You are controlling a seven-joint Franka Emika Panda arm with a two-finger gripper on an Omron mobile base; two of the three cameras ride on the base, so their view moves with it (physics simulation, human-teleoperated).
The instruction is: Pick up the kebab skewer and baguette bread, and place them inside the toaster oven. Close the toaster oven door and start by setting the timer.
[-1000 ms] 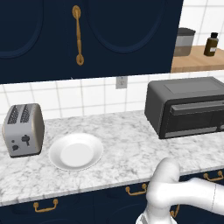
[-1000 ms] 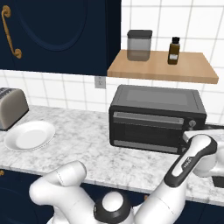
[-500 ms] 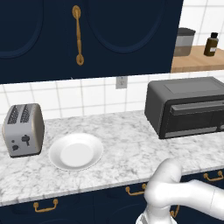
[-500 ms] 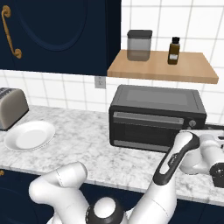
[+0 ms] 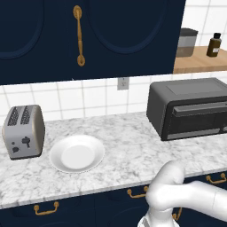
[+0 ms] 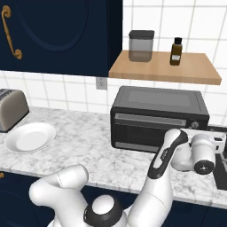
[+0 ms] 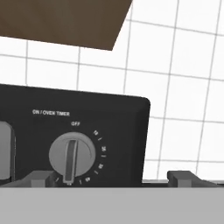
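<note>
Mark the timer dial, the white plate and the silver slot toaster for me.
Grey round timer dial (image 7: 72,155): hand view, on its pointer bar.
Round white plate (image 5: 76,153): left base view, on its bare centre.
Silver slot toaster (image 5: 24,131): left base view, on its front face.

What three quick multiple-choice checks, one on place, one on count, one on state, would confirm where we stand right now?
1. Where does the white plate sit?
A. On the counter between the silver toaster and the toaster oven
B. On the wooden shelf
C. On top of the oven

2. How many things stand on the wooden shelf?
A. One
B. Two
C. Four

3. How is the toaster oven door?
A. Dropped fully open
B. Half open
C. Shut

Key: 1 A, the plate lies on the marble beside the toaster. 2 B, a grey canister and a dark bottle. 3 C, the door stands flush against the oven front.
</note>
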